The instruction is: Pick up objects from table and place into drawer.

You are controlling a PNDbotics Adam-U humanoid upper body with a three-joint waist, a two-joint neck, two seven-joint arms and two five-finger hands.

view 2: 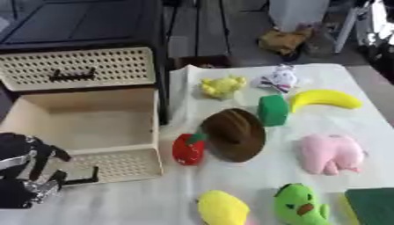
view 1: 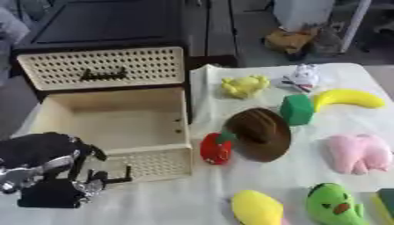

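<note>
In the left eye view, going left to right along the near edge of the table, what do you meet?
Left hand → open drawer front → yellow plush → green plush → dark green block at the picture's edge.

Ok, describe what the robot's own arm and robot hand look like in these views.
The left robot hand shows at the lower left by the open drawer, and part of the right one at the upper right edge of the right eye view. The left one is mostly black, with bulky rounded black casing above, shiny silver metal parts at the joints, and thin black fingers. No cables or markings can be made out.
</note>
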